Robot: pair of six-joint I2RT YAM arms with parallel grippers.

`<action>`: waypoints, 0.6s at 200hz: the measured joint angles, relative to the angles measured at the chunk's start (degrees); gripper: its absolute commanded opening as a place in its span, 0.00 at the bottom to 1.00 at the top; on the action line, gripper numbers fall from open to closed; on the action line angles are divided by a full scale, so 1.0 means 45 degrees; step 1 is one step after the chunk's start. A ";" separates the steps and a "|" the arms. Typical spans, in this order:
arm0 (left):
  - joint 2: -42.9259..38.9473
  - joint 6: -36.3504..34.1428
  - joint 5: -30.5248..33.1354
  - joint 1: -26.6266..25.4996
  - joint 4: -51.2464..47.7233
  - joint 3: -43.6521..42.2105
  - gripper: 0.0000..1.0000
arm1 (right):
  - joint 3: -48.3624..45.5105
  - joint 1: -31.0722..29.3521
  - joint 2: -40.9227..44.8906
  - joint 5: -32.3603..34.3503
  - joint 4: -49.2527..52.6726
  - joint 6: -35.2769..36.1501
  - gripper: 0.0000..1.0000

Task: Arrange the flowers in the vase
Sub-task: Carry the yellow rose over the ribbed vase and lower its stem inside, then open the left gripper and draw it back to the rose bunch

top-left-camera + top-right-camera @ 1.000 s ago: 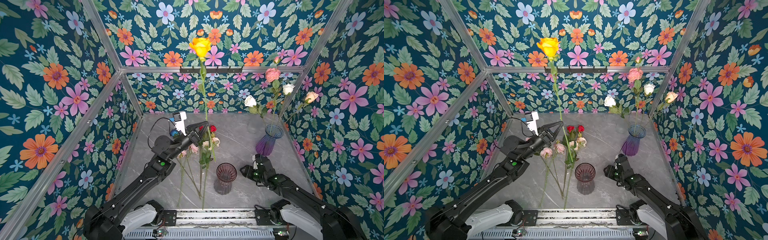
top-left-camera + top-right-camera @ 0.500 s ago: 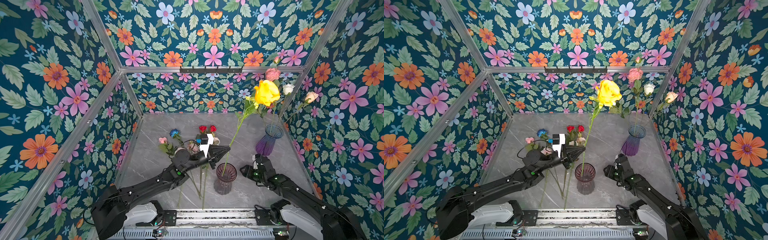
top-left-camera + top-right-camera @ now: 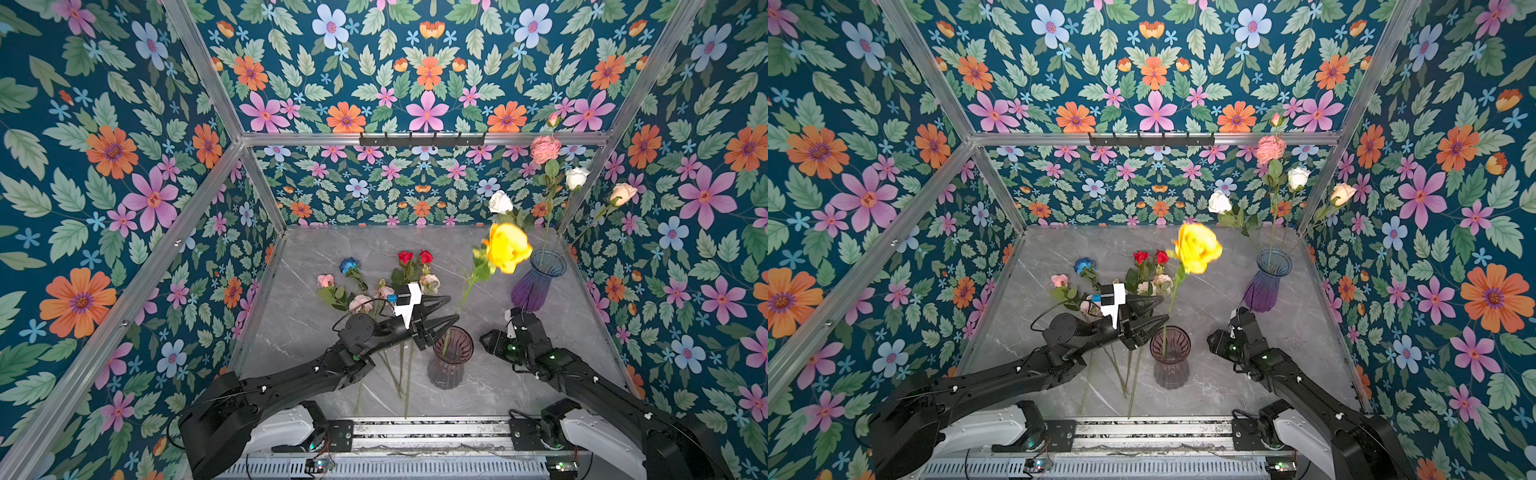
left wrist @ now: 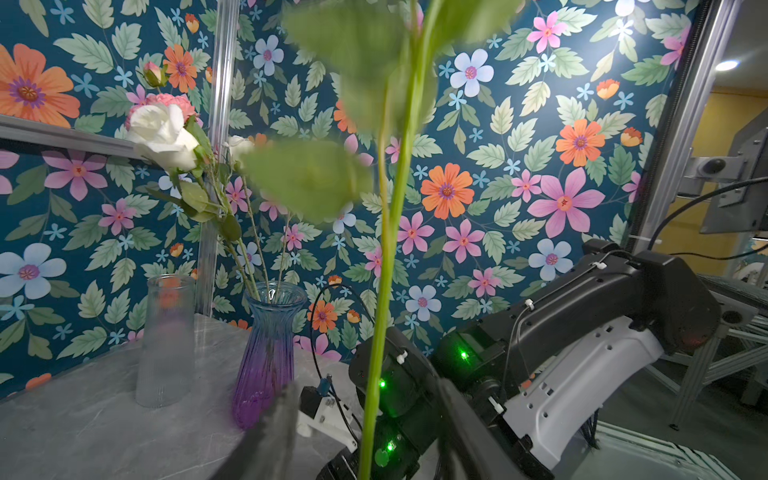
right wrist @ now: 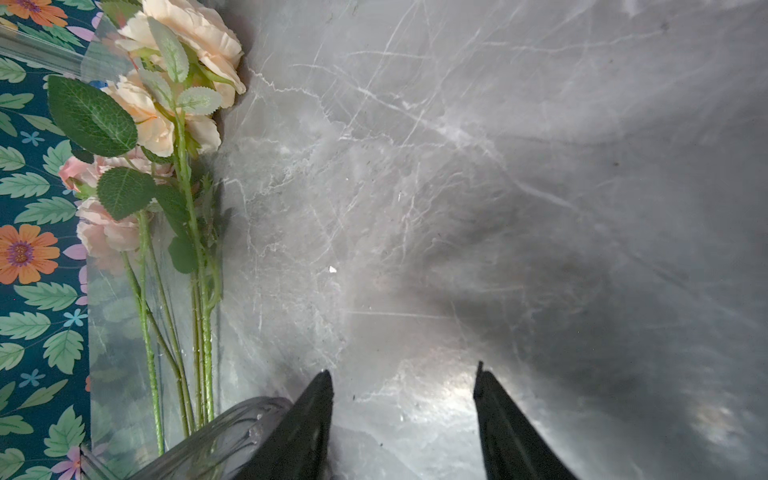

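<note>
One smoky dark vase stands nearest me on the grey marble table. The yellow rose has its stem down inside that vase and leans up and away to the right, its head blurred. The left gripper hangs at the vase's rim with its fingers spread. In the left wrist view the stem passes free between them.

Off to the right, the right gripper sits low, just beside the foot of the purple vase. Its fingers are parted over bare marble, with nothing between them.

Behind the left gripper the loose flowers lie on the table, with pink, cream, blue and two red heads and their stems pointing toward me.

At the far right the purple vase holds a pink peony, two white roses and a peach bud.
</note>
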State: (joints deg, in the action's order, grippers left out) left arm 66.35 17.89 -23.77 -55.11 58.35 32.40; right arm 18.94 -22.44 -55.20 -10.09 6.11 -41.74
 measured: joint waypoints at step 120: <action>-0.6411 0.2463 0.5076 0.0000 -0.8111 -0.1511 0.57 | 0.0646 0.0005 0.0583 -0.0141 0.0408 0.0024 0.56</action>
State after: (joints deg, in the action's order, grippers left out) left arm 37.50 28.97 -0.93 -55.11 21.85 25.61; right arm 21.85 -22.41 -52.58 -10.72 7.94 -41.63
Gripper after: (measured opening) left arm 0.573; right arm 0.562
